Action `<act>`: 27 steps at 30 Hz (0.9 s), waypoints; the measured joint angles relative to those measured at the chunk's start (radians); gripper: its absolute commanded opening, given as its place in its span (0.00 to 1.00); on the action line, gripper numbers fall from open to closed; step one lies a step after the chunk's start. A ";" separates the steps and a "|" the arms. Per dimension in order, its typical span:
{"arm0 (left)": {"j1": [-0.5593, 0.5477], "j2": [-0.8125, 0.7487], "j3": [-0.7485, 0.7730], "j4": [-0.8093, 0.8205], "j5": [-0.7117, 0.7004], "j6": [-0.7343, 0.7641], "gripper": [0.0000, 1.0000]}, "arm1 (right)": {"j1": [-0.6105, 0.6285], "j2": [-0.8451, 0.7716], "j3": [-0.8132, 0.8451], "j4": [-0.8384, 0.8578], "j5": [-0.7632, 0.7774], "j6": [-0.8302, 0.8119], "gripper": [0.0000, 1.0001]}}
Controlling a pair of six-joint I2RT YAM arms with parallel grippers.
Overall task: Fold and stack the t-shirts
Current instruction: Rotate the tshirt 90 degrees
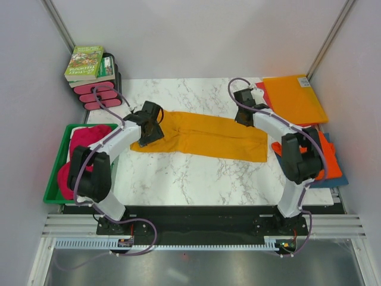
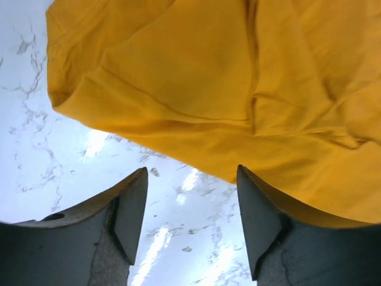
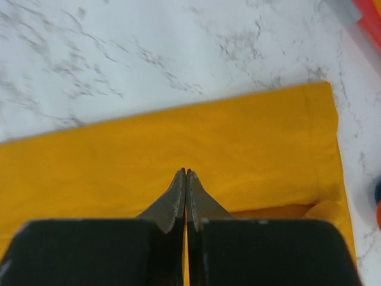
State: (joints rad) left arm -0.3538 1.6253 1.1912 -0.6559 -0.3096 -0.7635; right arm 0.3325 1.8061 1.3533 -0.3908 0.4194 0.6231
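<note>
Golden-orange t-shirt (image 1: 208, 136) lies flat on the marble counter (image 1: 178, 179), narrowed to a long strip. Long axis runs left-right, with the right end slightly closer to the arm bases. All positions below are relative to that shirt.

- Left tool (image 1: 150, 128): at the shirt's left end. Left wrist view shows the left tool (image 2: 191, 173) with fingers spread and only bare counter between them. The shirt (image 2: 208, 77) lies ahead and to the right, its near edge crossing just over the right finger. Sleeve and shoulder folds are at this end.
- Right tool (image 1: 245, 119): on the shirt's far edge, near its right end. Right wrist view shows the right tool (image 3: 186, 174) with fingers pressed together, tips over the cloth (image 3: 119, 161). Can't tell if a thin layer is nipped. Hem stitching sits just right of the tips.
- Each arm is nearest its own end, neither is at the middle.

My read: next is an end-over-end fold along the long axis. The left tool needs to shift right onto the cloth before it closes.

Further out:
- Left of the shirt: green tray (image 1: 50, 199) holding a magenta-pink shirt (image 1: 89, 138).
- Right of the shirt: red-orange shirt (image 1: 330, 164) on top of a blue shirt (image 1: 333, 182).
- Beyond the right end: stiff orange sheets (image 1: 294, 98).
- Beyond the left end: books (image 1: 86, 62).
</note>
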 measured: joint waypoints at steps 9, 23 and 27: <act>0.003 0.138 -0.050 -0.002 -0.008 -0.007 0.60 | -0.023 0.204 0.028 -0.047 0.012 -0.008 0.00; 0.099 0.462 0.359 -0.112 -0.014 0.023 0.70 | -0.013 0.035 -0.218 -0.008 -0.038 0.068 0.00; 0.098 0.569 0.531 -0.161 -0.017 0.052 0.69 | 0.020 -0.063 -0.338 0.000 -0.068 0.103 0.00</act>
State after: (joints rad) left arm -0.2558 2.1941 1.7218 -0.8173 -0.3267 -0.7113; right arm 0.3523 1.7432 1.0153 -0.3908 0.3515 0.7265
